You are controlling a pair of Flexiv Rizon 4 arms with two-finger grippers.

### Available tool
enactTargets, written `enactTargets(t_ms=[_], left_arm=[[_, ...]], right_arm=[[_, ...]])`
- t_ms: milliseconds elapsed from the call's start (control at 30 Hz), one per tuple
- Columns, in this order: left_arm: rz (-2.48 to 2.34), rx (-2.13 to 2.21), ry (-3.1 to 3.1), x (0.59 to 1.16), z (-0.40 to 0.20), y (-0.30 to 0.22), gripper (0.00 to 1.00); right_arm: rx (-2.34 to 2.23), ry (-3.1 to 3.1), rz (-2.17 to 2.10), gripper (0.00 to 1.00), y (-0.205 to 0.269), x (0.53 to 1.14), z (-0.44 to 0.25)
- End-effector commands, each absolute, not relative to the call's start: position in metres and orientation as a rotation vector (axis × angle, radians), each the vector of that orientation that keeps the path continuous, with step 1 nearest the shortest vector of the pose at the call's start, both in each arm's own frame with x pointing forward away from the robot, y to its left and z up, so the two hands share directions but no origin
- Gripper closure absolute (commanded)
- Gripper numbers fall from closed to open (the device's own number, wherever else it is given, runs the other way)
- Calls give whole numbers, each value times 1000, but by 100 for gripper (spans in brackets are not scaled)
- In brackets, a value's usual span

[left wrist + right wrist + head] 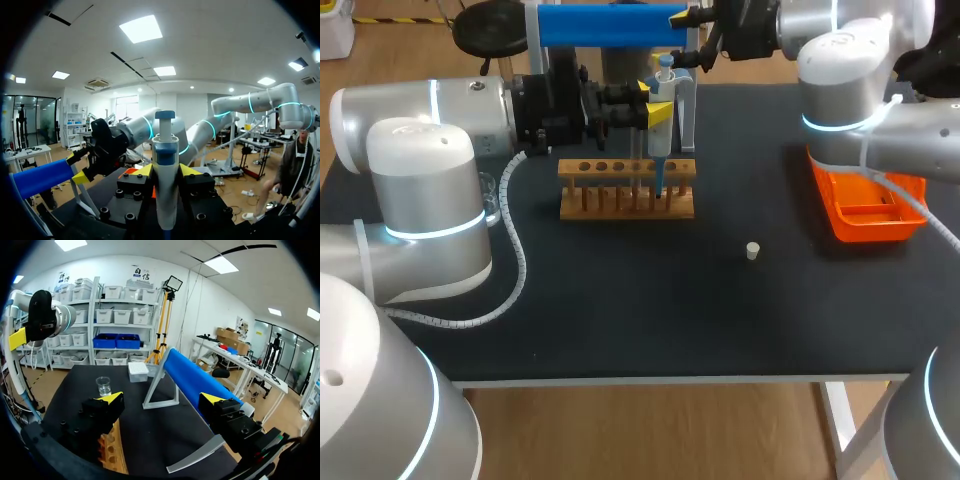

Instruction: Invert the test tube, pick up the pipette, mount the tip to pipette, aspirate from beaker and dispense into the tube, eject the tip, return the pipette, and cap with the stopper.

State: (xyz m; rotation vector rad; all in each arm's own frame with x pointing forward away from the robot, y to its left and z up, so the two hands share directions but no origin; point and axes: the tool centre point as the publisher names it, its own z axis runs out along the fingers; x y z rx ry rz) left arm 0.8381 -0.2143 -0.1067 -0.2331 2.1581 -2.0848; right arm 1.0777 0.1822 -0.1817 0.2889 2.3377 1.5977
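My left gripper [645,105] is shut on a white and blue pipette [662,100], held upright over the wooden tube rack [590,205]. The pipette's blue tip [660,180] reaches down to a hole near the rack's right end; I cannot make out the tube there. In the left wrist view the pipette [165,170] stands between my yellow fingers [144,171]. A small white stopper [752,250] lies on the mat to the right of the rack. My right gripper [162,399] is open and empty at the back, beside the blue-barred stand [610,25]. The beaker [104,385] stands on the mat ahead of it.
An orange tray [865,210] sits at the right under my right arm. A white box [138,371] stands beyond the beaker. My left arm's cable [515,260] curls over the mat at the left. The rack [114,450] lies well below my right gripper.
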Motion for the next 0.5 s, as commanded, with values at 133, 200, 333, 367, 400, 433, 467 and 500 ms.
enactTargets(t_ms=[133, 200, 333, 367, 400, 433, 467, 500], left_arm=[[-2088, -232, 2153, 839, -107, -215, 100], [-2088, -232, 2153, 839, -107, -215, 100], [-2088, -232, 2153, 839, -107, -215, 100], [-2088, -232, 2153, 839, -107, -215, 100], [-2088, -232, 2153, 839, -107, -215, 100], [-2088, -232, 2153, 839, -107, -215, 100], [-2088, -232, 2153, 839, -107, -215, 100], [-2088, -232, 2153, 839, -107, -215, 100]], right_arm=[[290, 2341, 1590, 0, 187, 1078, -187], [292, 2341, 1589, 0, 188, 1077, -188], [292, 2341, 1591, 0, 190, 1077, -189], [294, 2342, 1591, 0, 190, 1077, -189], [294, 2343, 1591, 0, 191, 1077, -190], [292, 2344, 1591, 0, 191, 1077, -190], [290, 2346, 1592, 0, 192, 1077, -190], [288, 2348, 1593, 0, 192, 1076, -190]])
